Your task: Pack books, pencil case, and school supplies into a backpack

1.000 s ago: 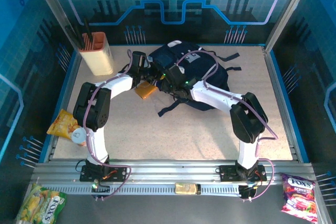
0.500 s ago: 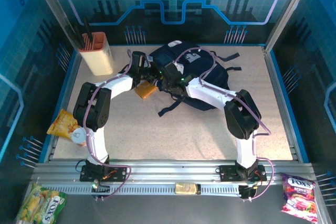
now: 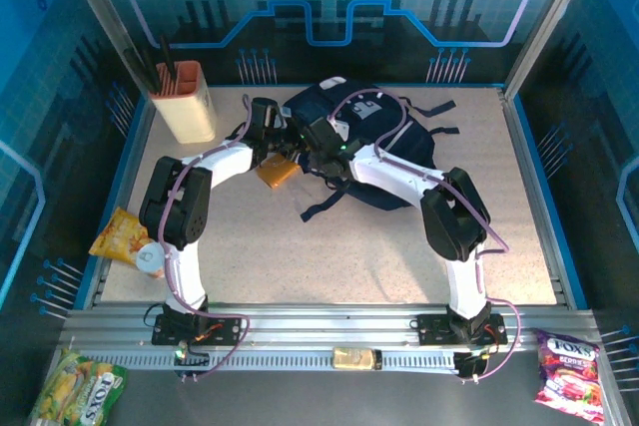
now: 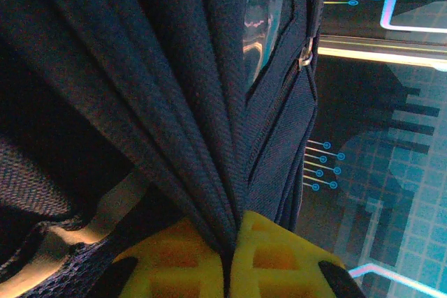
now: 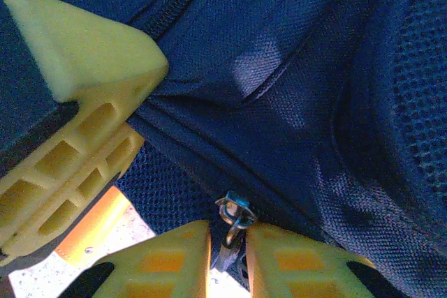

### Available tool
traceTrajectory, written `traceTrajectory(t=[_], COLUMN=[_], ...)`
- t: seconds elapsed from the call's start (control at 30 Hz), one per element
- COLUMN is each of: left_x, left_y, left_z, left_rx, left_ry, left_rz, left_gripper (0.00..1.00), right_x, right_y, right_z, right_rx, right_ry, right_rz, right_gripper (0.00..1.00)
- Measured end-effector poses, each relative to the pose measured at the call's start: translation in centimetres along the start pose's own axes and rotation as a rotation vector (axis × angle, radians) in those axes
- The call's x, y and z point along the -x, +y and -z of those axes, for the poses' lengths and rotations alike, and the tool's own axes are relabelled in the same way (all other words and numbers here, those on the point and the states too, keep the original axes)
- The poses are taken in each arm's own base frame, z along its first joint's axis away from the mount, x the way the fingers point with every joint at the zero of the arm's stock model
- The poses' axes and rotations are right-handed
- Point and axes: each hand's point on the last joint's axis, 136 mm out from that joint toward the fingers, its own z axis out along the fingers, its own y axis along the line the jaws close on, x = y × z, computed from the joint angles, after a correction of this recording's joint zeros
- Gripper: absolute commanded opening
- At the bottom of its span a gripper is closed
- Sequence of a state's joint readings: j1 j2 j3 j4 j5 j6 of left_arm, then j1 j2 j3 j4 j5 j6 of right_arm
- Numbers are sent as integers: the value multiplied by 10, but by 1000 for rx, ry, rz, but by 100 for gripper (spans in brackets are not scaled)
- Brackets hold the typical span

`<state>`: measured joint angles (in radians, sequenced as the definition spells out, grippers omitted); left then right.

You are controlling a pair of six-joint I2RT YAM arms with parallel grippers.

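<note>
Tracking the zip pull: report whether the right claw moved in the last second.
Yes: the right claw has crept left, toward the beige holder.

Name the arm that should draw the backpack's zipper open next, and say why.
Right. The right gripper is closed on the metal zipper pull, so it can likely drag it along the track. The left gripper pinches a fold of the backpack, bracing the fabric.

A cream holder [image 3: 186,107] stood upright at the table's [image 3: 300,256] far left corner. A yellow snack bag [image 3: 120,234] lay at the left edge, a small white round thing [image 3: 150,258] touching it (too small to identify). Off the table, a green-yellow candy bag [image 3: 78,391] lay near left, a red candy bag [image 3: 568,371] near right, and a small yellow packet [image 3: 356,358] sat on the metal rail [image 3: 300,331].
</note>
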<state>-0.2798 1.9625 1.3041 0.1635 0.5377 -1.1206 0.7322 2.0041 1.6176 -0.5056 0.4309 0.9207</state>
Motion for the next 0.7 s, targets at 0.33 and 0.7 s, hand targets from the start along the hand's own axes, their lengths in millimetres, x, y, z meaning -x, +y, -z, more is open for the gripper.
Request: traceTrajectory(t=[0.33,0.7], left_x=[0,-4], left_y=[1,-10], left_z=[0,-1], left_rx=[6,-4], left_ry=[-3,25], left_rz=[1,-6], left_gripper=[0,0], right_x=[-2,-21], right_y=[-6,-62], right_z=[-2,40], right_rx=[-20,15], right_ry=[12,43], right_rz=[12,-18], right_gripper=[7,6])
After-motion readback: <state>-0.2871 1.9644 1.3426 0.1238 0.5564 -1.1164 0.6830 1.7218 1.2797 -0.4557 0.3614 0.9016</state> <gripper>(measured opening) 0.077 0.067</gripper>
